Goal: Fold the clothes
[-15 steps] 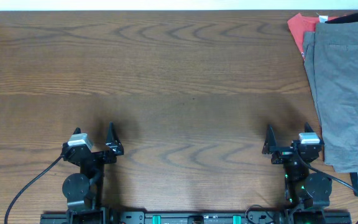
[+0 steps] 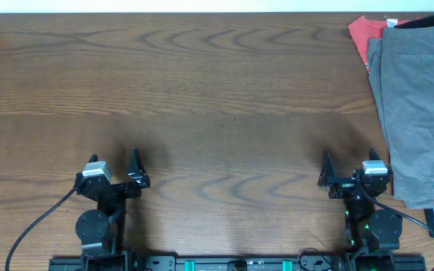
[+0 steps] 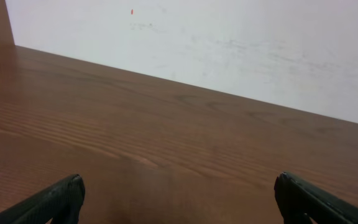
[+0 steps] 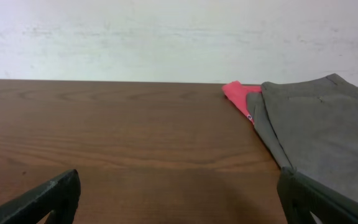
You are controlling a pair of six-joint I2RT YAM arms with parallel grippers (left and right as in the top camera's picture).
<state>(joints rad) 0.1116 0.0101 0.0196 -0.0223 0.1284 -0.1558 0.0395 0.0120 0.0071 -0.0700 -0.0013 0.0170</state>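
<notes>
Spreading across every view is a brown wood-grain desk, its bare top matte and marked with long dark grain arcs. Grey-taupe shorts lie flat on the desk's far right part, running lengthwise from the back edge toward the front, with the waistband at the back. A red T-shirt pokes out from under the shorts on their left at the back corner. A black garment shows just behind the waistband.

Well to the left of the shorts, near the front of the desk, the left hand hovers with its fingers spread wide and nothing between them. The right hand sits just left of the shorts' lower end, not touching them. It too is spread wide and empty, and its dark fingers stand at opposite edges of its own camera view.

Behind the shorts and the desk's back edge rises a plain white wall with faint scuffs. A black cable curves away from the left hand.
</notes>
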